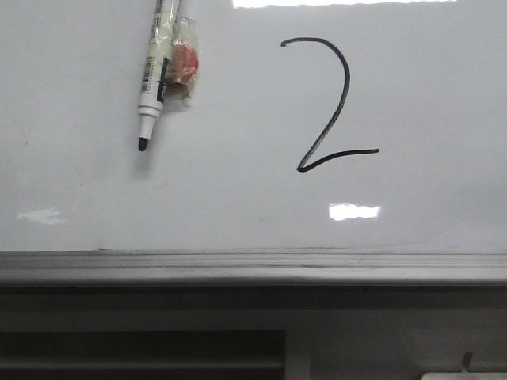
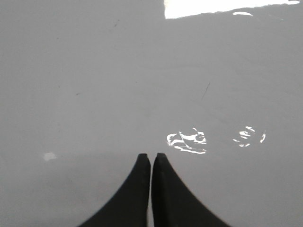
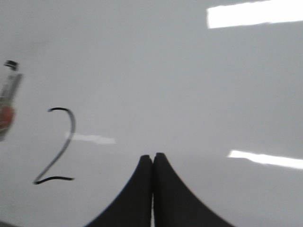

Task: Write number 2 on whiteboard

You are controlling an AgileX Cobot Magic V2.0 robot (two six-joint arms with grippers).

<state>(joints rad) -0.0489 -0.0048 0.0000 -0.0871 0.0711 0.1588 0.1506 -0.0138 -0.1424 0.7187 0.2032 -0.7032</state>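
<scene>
A thin black number 2 [image 1: 329, 103] is drawn on the glossy whiteboard [image 1: 238, 206], right of centre in the front view. It also shows in the right wrist view [image 3: 59, 146], to the side of my right gripper [image 3: 152, 156], which is shut and empty. My left gripper [image 2: 151, 156] is shut and empty over a bare part of the board [image 2: 94, 94]. A white marker with a black tip [image 1: 152, 79] lies uncapped on the board left of the number 2, with a taped red piece [image 1: 184, 62] beside it. Neither gripper shows in the front view.
A grey metal ledge [image 1: 253, 267] runs along the whiteboard's lower edge. Bright light reflections [image 1: 354, 211] lie on the board. The marker's end [image 3: 8, 94] shows at the edge of the right wrist view.
</scene>
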